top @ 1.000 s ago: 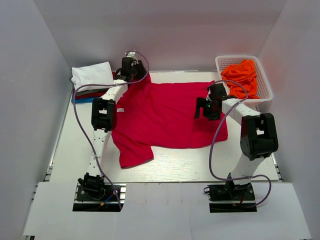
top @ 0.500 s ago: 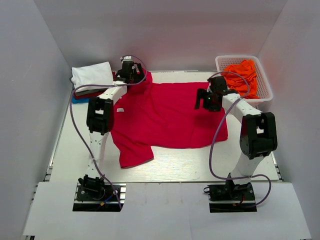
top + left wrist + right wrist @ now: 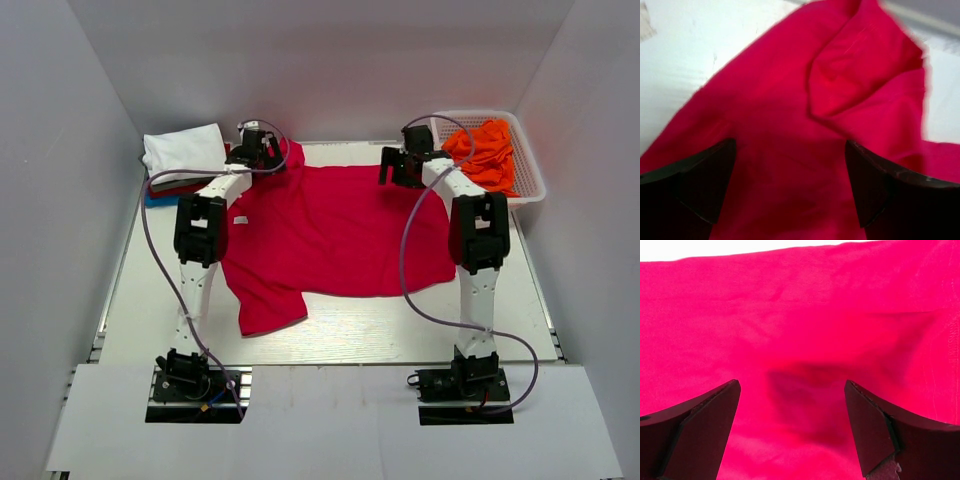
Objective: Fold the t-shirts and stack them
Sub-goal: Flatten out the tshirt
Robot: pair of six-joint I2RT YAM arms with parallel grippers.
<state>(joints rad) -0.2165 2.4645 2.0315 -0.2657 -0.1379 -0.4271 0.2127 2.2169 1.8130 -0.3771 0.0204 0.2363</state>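
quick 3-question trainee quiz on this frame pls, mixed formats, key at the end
1. True or false: the orange t-shirt lies in the white basket.
2. The right gripper is: A) open over the red t-shirt; B) shut on the orange t-shirt; C) shut on the basket.
3. Fill in: the folded white t-shirt tops a stack at the far ___ corner of the table.
Key: 1 true; 2 A; 3 left.

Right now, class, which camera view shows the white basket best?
Top external: nearly the whole basket shows at far right, orange shirts inside. Both wrist views show none of it, only crimson shirt.
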